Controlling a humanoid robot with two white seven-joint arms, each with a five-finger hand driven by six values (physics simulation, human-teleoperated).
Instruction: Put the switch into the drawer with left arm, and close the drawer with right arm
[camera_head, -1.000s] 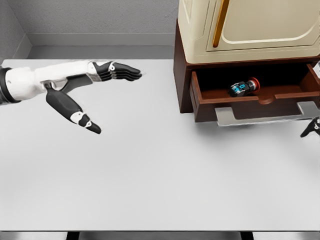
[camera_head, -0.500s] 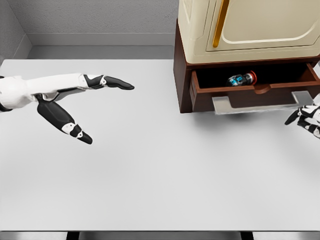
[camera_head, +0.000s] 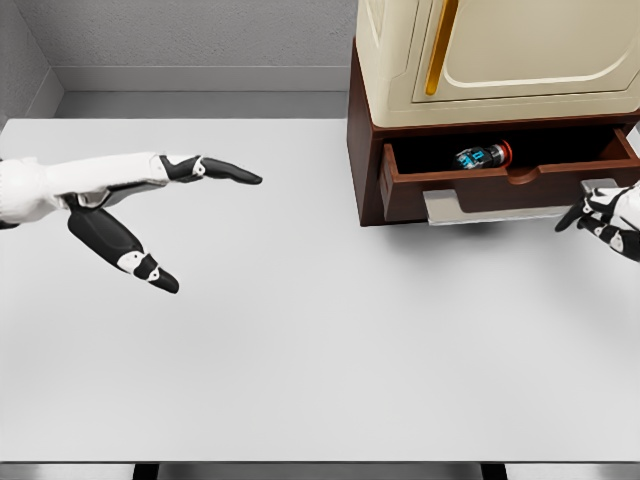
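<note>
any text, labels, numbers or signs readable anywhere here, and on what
None can be read.
The switch in the drawer shows a cyan patch, too small and blurred to tell if it carries writing.
The cream cabinet, table and both hands show no markings.

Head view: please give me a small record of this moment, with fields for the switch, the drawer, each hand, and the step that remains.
switch: lies inside the drawer
drawer: partly open, under the cream cabinet
left hand: open, over the table, holds nothing
right hand: at the drawer's front right end, fingers open
remaining step: push the drawer shut
</note>
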